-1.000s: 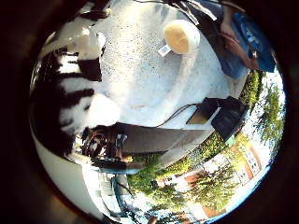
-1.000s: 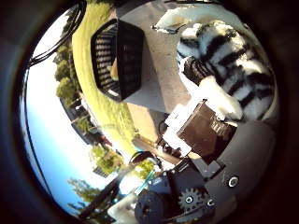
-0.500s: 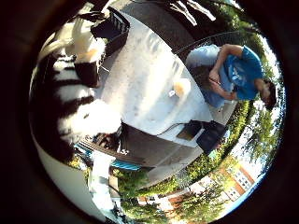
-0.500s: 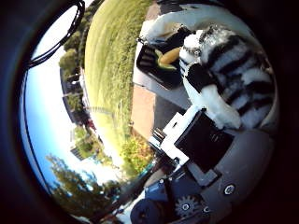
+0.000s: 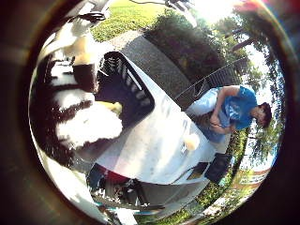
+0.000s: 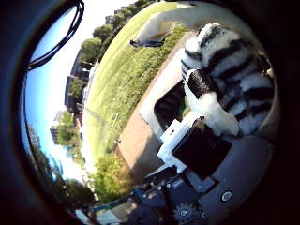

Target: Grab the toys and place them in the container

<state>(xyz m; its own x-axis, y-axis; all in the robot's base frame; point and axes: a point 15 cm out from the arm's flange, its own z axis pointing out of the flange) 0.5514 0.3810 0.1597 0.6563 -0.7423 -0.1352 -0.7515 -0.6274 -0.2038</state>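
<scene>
Outdoors, white table (image 5: 154, 150) by a lawn; black crate (image 5: 123, 91) at its end.
Hand (image 6: 197, 154) holds the striped plush (image 6: 234, 89) curled against the palm, just over the crate; a yellow toy (image 5: 112, 107) lies inside. Centre over the crate, then open. A beige toy (image 5: 191, 141) waits far along the table. No writing legible.

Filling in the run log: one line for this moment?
robot hand: holding striped plush toy | black basket: below toy, on table | release: not yet

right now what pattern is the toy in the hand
Black and white stripes, like a zebra. The toy shows best in the thumb side palm view, close against the palm.
</scene>
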